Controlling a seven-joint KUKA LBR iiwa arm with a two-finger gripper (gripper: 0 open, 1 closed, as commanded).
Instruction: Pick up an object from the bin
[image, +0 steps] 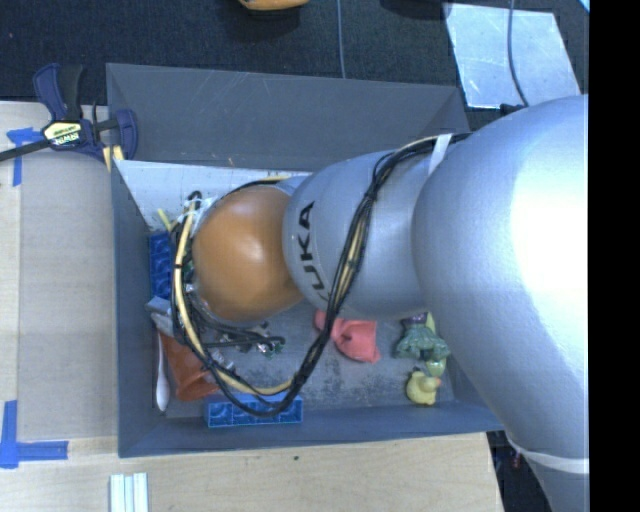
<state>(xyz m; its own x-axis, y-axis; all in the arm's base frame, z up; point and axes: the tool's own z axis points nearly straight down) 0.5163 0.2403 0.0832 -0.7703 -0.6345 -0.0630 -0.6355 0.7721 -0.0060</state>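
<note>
A dark surface lies behind the grey metal bin (290, 110), which takes up the middle of the camera view. The silver arm (480, 250) is the largest thing here, reaching in from the right and covering the bin's right half. At its wrist sits a round orange cover (240, 255), with black and yellow cables (250, 395) looping down from it to the floor.

Just under the cover's lower edge the dark metal of the gripper (245, 343) shows, low over the left part of the floor. The cover hides too much to tell whether it is open or closed, or what is under it.

Nearest the gripper, to its left, lies a reddish-brown piece (185, 372). Above that, against the left wall, is a blue studded plate (160, 265). Below the gripper, along the near wall, lies a flat blue brick (255, 413). To its right sits a pink lump (352, 338), and farther right a small green figure (422, 342) with a yellow thing (422, 388) just below it.
</note>
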